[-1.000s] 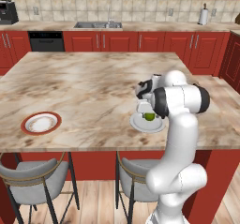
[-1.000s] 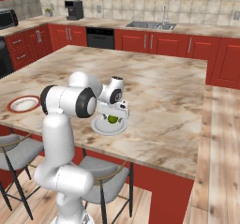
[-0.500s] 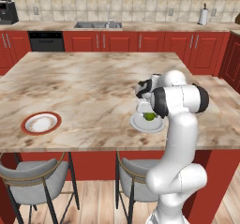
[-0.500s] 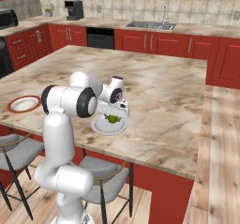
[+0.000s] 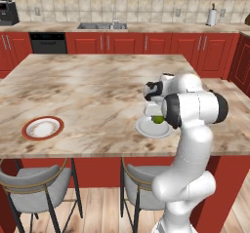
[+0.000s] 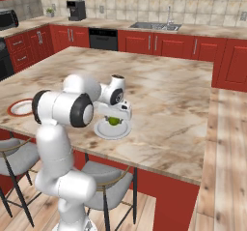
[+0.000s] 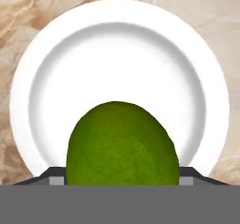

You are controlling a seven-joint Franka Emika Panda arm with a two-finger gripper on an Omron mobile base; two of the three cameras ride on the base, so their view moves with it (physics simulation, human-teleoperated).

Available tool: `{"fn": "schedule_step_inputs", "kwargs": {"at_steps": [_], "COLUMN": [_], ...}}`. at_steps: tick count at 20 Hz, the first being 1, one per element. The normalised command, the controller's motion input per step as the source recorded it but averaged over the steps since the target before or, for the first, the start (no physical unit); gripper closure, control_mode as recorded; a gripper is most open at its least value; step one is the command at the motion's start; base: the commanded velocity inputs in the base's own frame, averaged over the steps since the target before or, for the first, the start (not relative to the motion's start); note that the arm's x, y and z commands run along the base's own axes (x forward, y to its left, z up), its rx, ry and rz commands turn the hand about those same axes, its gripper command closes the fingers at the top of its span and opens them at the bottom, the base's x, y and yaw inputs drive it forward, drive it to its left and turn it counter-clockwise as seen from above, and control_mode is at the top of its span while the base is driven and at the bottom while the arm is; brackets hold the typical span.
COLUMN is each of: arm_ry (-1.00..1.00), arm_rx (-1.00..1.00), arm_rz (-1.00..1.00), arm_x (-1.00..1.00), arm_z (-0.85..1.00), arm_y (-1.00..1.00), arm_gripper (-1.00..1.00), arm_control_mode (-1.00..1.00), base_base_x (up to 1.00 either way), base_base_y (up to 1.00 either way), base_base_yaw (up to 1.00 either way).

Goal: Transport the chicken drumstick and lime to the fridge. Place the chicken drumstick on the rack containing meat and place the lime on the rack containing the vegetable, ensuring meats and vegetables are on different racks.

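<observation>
lime (image 7: 122, 143) – over white plate (image 7: 56, 54)

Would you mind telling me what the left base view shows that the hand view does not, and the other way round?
Left base view alone: the robot's arm over the marble island counter, a red-rimmed plate near the counter's left front edge, two stools beneath, the sink and red cabinets behind.

Hand view alone: a close look straight down onto the top and sides of the white plate's rim, with the lime large between the finger tips at the bottom.

Both: the lime at the gripper, over the white plate on marble.
</observation>
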Motion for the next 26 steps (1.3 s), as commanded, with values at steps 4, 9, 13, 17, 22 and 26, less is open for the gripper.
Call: {"fn": "schedule_step_inputs", "kwargs": {"at_steps": [4,9,13,17,22,26], "arm_ry": [-0.16,0.0,0.0,-0.01,-0.03,-0.04], "arm_rx": [-0.05,0.0,0.0,-0.05,-0.1,-0.07], "arm_rz": [0.0,0.0,0.0,0.0,0.0,0.0], "arm_x": [-1.0,-0.99,-1.0,-1.0,-1.0,-1.0], "arm_z": [0.73,1.0,0.73,0.66,0.85,0.75], "arm_y": [0.2,0.13,0.15,0.3,0.25,0.07], "arm_gripper": [1.0,1.0,1.0,1.0,1.0,1.0], "arm_control_mode": [-1.0,-1.0,-1.0,-1.0,-1.0,-1.0], "base_base_x": [0.0,0.0,0.0,0.0,0.0,0.0], "base_base_y": [0.0,0.0,0.0,0.0,0.0,0.0], "base_base_yaw": [0.0,0.0,0.0,0.0,0.0,0.0]}}
